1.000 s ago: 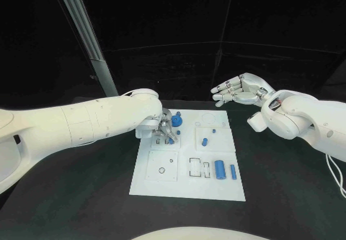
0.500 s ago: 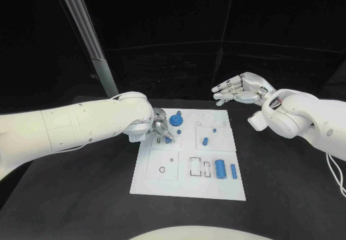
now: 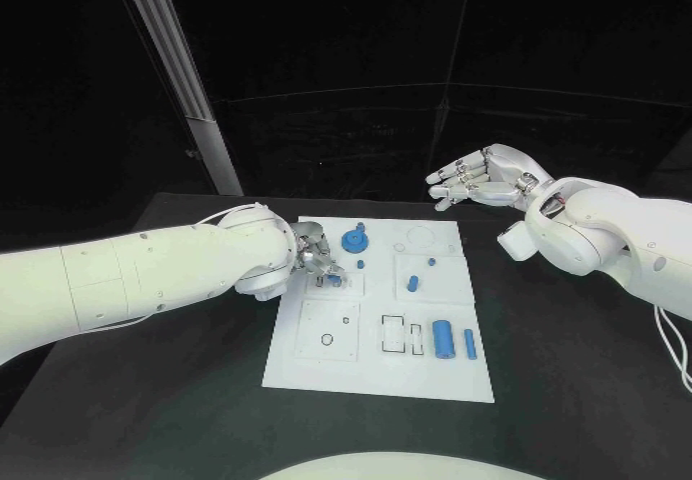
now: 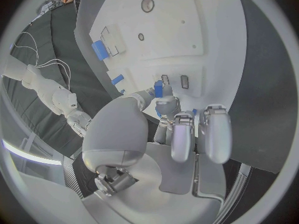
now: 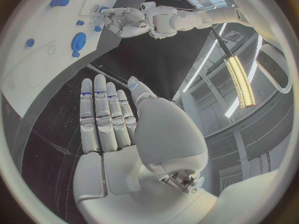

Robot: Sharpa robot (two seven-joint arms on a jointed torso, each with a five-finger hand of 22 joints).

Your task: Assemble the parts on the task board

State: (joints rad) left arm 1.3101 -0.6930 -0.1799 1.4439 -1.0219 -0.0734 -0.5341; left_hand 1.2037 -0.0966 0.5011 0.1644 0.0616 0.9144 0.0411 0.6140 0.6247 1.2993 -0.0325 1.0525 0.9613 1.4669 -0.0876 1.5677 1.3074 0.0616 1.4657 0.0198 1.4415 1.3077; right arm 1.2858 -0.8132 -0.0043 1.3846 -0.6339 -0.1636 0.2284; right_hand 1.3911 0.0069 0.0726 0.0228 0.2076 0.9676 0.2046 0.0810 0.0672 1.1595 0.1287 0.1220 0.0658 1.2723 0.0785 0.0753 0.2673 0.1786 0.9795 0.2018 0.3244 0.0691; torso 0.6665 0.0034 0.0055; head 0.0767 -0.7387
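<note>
Head view: white rectangular task board point(image 3: 378, 375) lies on the black table point(image 3: 173, 400), between the two white arms.
Left hand: silver left hand point(image 3: 319, 262) sits low over the board's upper left part, fingers drawn together; the left wrist view shows a small blue peg point(image 4: 158, 89) pinched at its fingertips point(image 4: 165, 103), just above two small rectangular slots point(image 4: 175, 80).
Right hand: silver right hand point(image 3: 480, 178) hangs beyond the board's far right corner, well apart from it, fingers straight and side by side, holding nothing.
Near the left hand: round blue disc part point(image 3: 353, 241) just beside its fingers.
Farther from it: blue cylinder point(image 3: 443, 339) and slim blue pin point(image 3: 470, 344) lie side by side toward the board's near right part.
</note>
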